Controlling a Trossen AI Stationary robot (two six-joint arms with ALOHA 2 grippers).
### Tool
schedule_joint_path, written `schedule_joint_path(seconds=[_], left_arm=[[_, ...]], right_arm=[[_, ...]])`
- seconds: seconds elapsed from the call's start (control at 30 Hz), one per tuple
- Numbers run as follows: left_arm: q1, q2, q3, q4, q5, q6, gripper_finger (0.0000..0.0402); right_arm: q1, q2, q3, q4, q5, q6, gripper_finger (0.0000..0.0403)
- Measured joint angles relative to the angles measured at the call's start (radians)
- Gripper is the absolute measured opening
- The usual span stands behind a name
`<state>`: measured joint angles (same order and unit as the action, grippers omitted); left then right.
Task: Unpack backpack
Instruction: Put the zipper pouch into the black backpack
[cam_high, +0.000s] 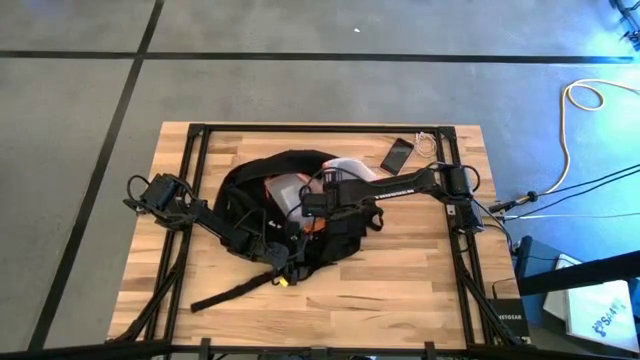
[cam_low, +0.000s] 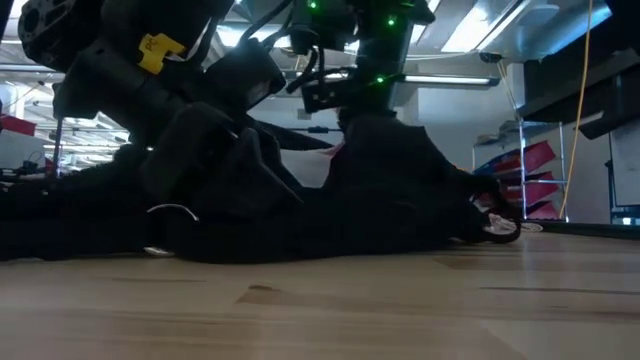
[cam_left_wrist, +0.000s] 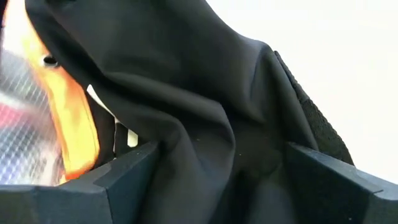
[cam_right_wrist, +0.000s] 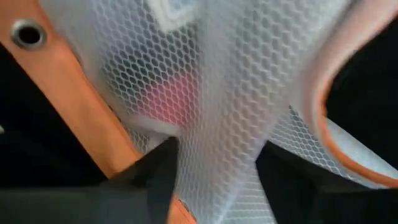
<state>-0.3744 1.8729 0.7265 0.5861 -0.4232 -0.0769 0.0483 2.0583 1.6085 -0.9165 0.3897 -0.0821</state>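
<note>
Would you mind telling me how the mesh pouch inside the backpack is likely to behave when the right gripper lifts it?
The mesh pouch will probably flop: its netting already bunches between the right gripper fingers. It looks light, being thin and see-through. Its orange edging may snag on the backpack opening.

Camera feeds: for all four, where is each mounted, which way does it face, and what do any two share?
High view: overhead, straight down on the table; both arms, backpack, phone.
Low view: table-top level, looking across at the backpack; arms enter from above.
Left wrist view: on the left arm, facing black backpack fabric between the left gripper fingers.
Right wrist view: on the right arm, facing a mesh pouch; right gripper closing around it.
Shared: both wrist views show the pouch's orange trim.
</note>
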Motion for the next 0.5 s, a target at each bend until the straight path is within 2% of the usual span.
schedule_joint_path(seconds=[0.13,0.23,0.5], left_arm=[[0.000,0.000,0.000,0.003,0.002,-0.003,0.0321],[0.000,0.000,0.000,0.005,0.002,-0.006,0.0321],[0.000,0.000,0.000,0.004,0.002,-0.013,0.0321]], right_arm=[[0.001,0.000,0.000,0.072,-0.021,-0.005,0.0086],[-0.005,0.000,0.000,0.121,-0.086,-0.010,0.0019],[-0.017,0.000,0.000,0.329,-0.240,0.015,0.0002]])
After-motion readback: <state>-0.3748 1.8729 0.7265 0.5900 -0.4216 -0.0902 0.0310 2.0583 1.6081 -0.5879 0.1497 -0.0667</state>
